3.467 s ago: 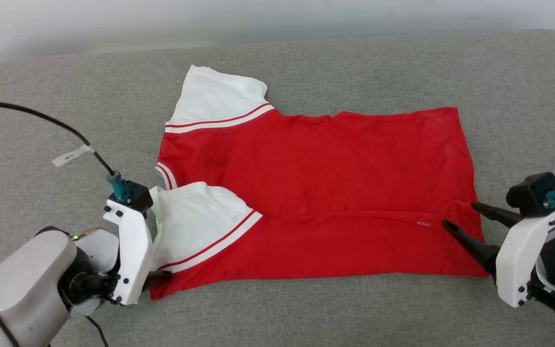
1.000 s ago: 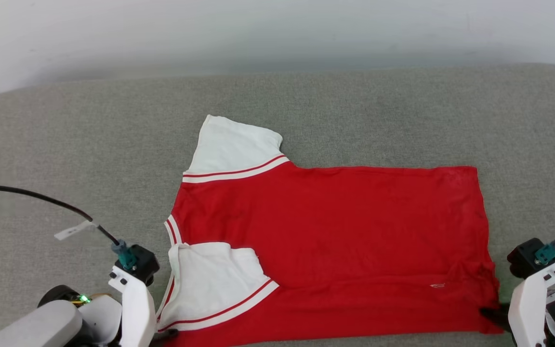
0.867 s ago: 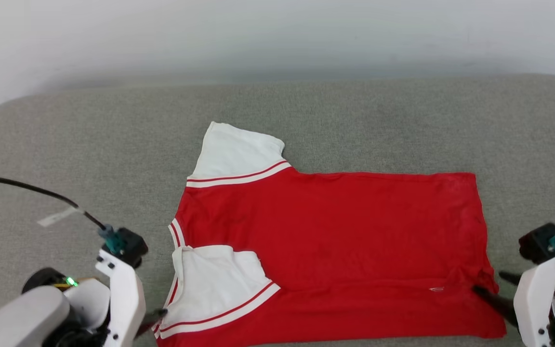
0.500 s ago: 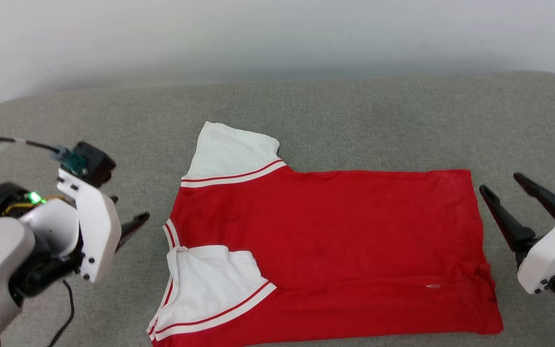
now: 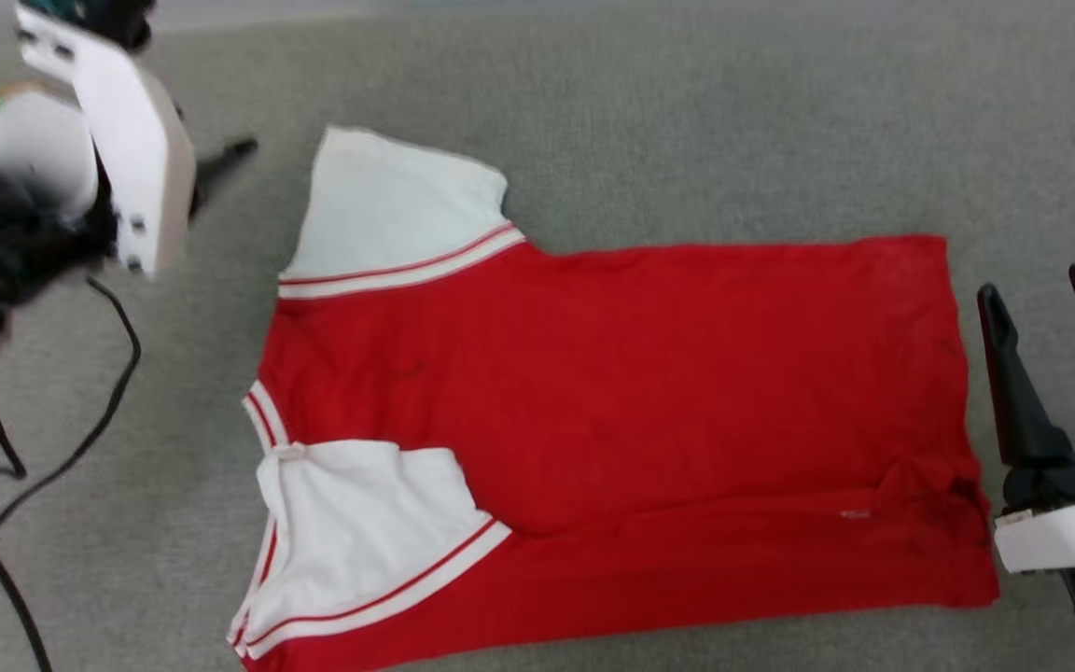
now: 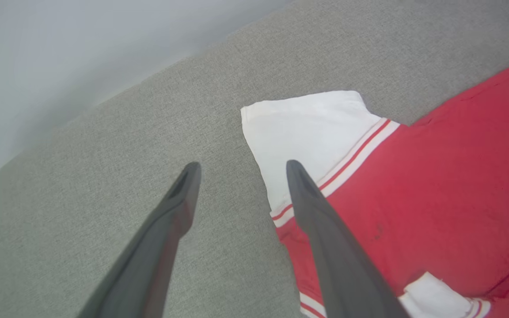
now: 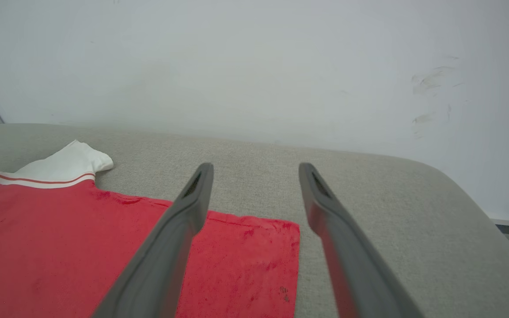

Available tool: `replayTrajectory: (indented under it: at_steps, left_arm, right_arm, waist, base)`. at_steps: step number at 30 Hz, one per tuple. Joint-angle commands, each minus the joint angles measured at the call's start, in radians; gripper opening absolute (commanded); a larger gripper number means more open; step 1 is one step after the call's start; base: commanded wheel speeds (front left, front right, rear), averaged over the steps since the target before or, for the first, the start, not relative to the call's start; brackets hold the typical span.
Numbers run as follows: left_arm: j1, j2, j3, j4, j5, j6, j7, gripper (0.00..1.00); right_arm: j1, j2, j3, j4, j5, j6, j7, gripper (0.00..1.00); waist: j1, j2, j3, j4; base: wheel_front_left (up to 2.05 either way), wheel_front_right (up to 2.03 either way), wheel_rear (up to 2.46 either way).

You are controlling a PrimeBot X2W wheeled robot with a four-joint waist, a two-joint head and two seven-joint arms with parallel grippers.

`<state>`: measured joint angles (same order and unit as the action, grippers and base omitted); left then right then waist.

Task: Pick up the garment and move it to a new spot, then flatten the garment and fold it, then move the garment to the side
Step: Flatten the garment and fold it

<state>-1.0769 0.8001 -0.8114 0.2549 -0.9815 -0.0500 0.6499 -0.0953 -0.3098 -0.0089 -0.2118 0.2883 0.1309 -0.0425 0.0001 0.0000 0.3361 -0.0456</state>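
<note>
- So, your largest thing is the grey cushion [image 5: 687,112], with a pale wall [image 7: 254,66] behind it.
- The shirt [image 5: 640,392] lies flat on it, plain red face up, collar toward the left arm and hem toward the right. Its near edge is folded over. The near sleeve [image 5: 360,523] lies on the body and the far sleeve [image 5: 397,210] is spread out.
- Your left gripper [image 6: 242,168], jaws spread and empty, hangs beside the far sleeve.
- Your right gripper [image 5: 1037,285], jaws spread and empty, sits just beside the hem.
- A black cable [image 5: 108,392] trails at the left.
</note>
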Motion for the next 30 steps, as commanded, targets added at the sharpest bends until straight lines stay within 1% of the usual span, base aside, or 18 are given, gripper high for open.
replayTrajectory:
  at_steps: [1,5,9,10,13,18,23,24,25,27,30]
  left_arm:
    - [-0.061,-0.015,0.009,0.029,-0.015,-0.004,0.045,1.00]
    - [-0.168,-0.052,0.019,0.083,-0.050,-0.012,0.144,1.00]
    - [-0.243,-0.081,0.005,0.126,-0.066,-0.018,0.235,1.00]
    - [-0.243,-0.081,0.005,0.126,-0.066,-0.018,0.235,1.00]
    - [-0.286,-0.101,-0.009,0.162,-0.060,-0.013,0.284,1.00]
    - [-0.318,-0.128,-0.034,0.231,-0.047,-0.022,0.321,1.00]
    - [-0.300,-0.137,-0.081,0.286,-0.025,-0.043,0.345,1.00]
    - [-0.297,-0.137,-0.086,0.292,-0.024,-0.047,0.344,0.16]
    - [-0.295,-0.136,-0.089,0.296,-0.023,-0.053,0.339,0.00]
    - [-0.295,-0.133,-0.092,0.300,-0.021,-0.061,0.325,0.00]
    - [-0.302,-0.133,-0.097,0.299,-0.017,-0.069,0.299,0.00]
  right_arm:
    - [0.003,0.019,0.001,-0.040,-0.017,0.000,0.008,1.00]
    - [-0.026,0.034,0.013,-0.095,-0.045,0.000,0.019,1.00]
    - [-0.056,0.040,0.024,-0.124,-0.055,0.000,0.024,1.00]
    - [-0.056,0.040,0.024,-0.124,-0.055,0.000,0.024,1.00]
    - [-0.077,0.040,0.031,-0.132,-0.061,0.000,0.025,1.00]
    - [-0.100,0.034,0.045,-0.121,-0.063,0.000,0.020,1.00]
    - [-0.105,0.029,0.042,-0.108,-0.063,0.000,0.014,1.00]
    - [-0.110,0.027,0.039,-0.106,-0.063,0.000,0.012,1.00]
    - [-0.115,0.026,0.035,-0.106,-0.062,0.000,0.010,1.00]
    - [-0.126,0.019,0.030,-0.106,-0.065,0.000,0.014,1.00]
    - [-0.166,-0.015,0.020,-0.114,-0.077,0.000,0.036,1.00]
  waist:
    - [-0.0001,0.0000,0.106,-0.027]
    - [-0.0001,0.0000,0.185,-0.047]
    - [-0.0001,0.0000,0.248,-0.063]
    - [-0.0001,0.0000,0.248,-0.063]
    - [-0.0001,0.0000,0.283,-0.074]
    - [-0.0001,0.0000,0.321,-0.089]
    - [-0.0001,0.0000,0.325,-0.089]
    - [-0.0001,0.0000,0.321,-0.088]
    - [-0.0001,0.0000,0.316,-0.087]
    - [-0.0001,0.0000,0.301,-0.083]
    - [-0.0001,0.0000,0.270,-0.072]
  base:
    - [0.00,0.00,0.00]
    - [0.00,0.00,0.00]
    - [0.00,0.00,0.00]
    - [0.00,0.00,0.00]
    - [0.00,0.00,0.00]
    - [0.00,0.00,0.00]
    - [0.00,0.00,0.00]
    - [0.00,0.00,0.00]
    - [0.00,0.00,0.00]
    - [0.00,0.00,0.00]
    - [0.00,0.00,0.00]
